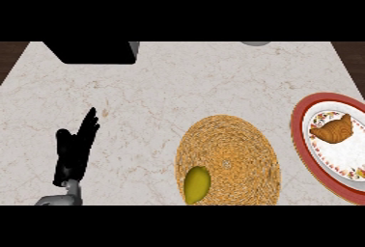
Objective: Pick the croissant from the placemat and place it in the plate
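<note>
Brown croissant [333, 130] lay in the plate [303, 144], off the mat [228, 159]. Left robot hand [75, 144] rested wide open, holding nothing; the right was out of view. I think the job was done.

even, bright light falls across the pale marble table [185, 91], with no glare. shadows are faint. the dark block [96, 52] at the top edge shows no detail.

No readable text, label, brand, number or sign is showing on any surface in the head view.
</note>
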